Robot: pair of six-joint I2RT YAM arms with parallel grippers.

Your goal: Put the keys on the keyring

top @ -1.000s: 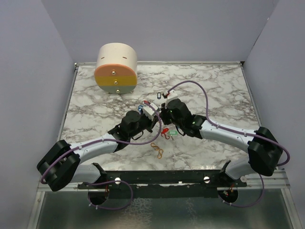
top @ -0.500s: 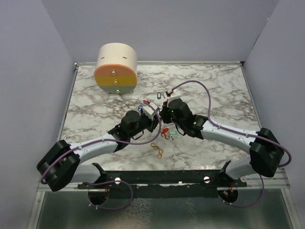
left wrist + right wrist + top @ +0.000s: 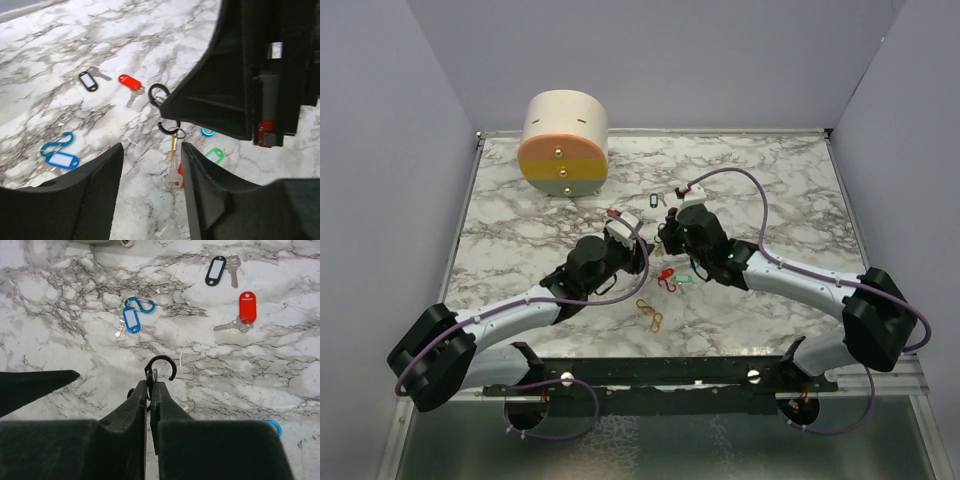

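The right hand (image 3: pixel 149 385) is clenched on a black clip (image 3: pixel 161 367) with one key (image 3: pixel 173 179) hanging below; the left hand (image 3: pixel 152 150) is released nearby. The red key (image 3: pixel 247 306), blue key (image 3: pixel 130 320) and black key (image 3: pixel 216 270) lie on the table (image 3: pixel 60 290)

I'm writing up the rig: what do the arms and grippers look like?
The left arm and right arm have white links, black joints and looping purple cables. The left gripper and right gripper are black, with two tapered fingers each.
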